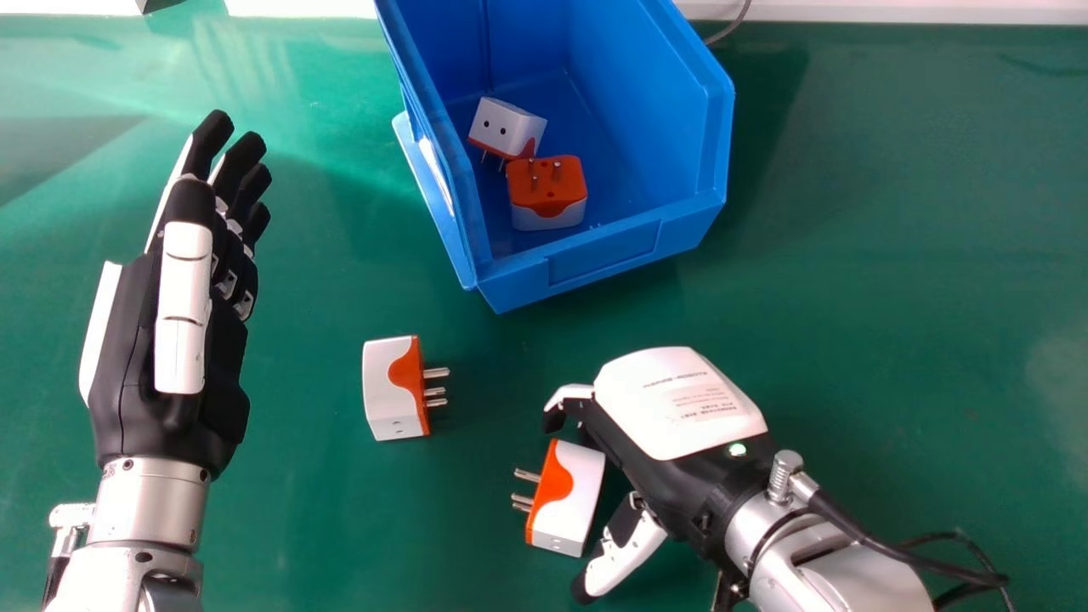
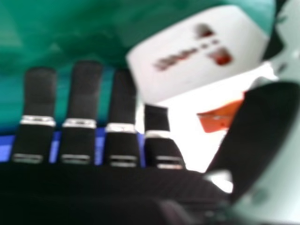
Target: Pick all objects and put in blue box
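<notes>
Adapter [image 1: 574, 497], near side, between thumb and curled fingers of my right hand [image 1: 680, 412]. Left hand [image 1: 183, 314], at left: fingers straight.

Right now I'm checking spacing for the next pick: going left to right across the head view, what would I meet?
The black and white robotic left hand → a white and orange plug adapter, metal prongs facing right → a matching white and orange adapter, prongs facing left.

Four white-and-orange plug adapters [image 1: 387, 391], one blue box [image 1: 603, 253], one green table [image 1: 901, 331]
</notes>
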### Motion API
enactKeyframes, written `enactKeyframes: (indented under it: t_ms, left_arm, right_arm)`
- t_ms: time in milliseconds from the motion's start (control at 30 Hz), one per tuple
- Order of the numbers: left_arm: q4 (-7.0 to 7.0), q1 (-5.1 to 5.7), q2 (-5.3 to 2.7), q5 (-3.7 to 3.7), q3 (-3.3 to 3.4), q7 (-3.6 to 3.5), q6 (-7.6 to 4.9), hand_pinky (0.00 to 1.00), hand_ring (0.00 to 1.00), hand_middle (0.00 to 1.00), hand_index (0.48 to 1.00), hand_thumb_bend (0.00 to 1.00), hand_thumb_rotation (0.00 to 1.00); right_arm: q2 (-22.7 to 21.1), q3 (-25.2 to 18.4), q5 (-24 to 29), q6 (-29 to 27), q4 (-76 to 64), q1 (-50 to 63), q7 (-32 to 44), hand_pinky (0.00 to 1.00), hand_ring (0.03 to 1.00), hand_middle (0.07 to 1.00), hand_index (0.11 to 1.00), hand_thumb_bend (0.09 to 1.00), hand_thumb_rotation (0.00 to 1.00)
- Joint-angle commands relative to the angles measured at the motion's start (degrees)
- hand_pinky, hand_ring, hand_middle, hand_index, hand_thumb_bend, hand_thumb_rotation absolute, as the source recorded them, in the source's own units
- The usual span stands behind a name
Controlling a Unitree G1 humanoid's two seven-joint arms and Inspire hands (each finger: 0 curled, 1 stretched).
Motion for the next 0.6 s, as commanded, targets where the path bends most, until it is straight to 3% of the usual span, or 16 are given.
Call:
enactKeyframes:
  t_ms: [0,300,367,567]
  left_arm:
    - [-1.87,0.08,-0.12,0.03,-0.18,0.41,-0.07,1.00,0.96,0.94,0.938,0.70,0.85]
    - [-1.99,-0.04,-0.04,-0.10,-0.36,0.64,0.15,0.99,0.95,0.94,0.933,0.70,0.85]
    - [-1.76,-0.11,0.04,-0.14,-0.38,0.42,-0.10,0.99,0.95,0.94,0.931,0.70,0.85]
    - [-2.57,0.17,0.01,0.45,-0.69,1.12,0.20,0.99,0.95,0.94,0.927,0.70,0.85]
  right_arm:
    - [0.2,0.1,0.0,-0.4,-2.0,0.0,0.4,0.45,0.538,0.635,0.728,0.986,0.28]
    - [0.7,0.2,0.0,-0.4,-1.5,-0.5,0.7,0.40,0.506,0.622,0.721,0.970,0.29]
    - [0.9,0.1,0.1,-0.2,-1.2,-0.6,0.6,0.39,0.478,0.599,0.712,0.960,0.29]
    - [1.7,0.2,-0.3,-0.5,0.9,-0.9,-1.9,0.34,0.430,0.558,0.683,0.952,0.27]
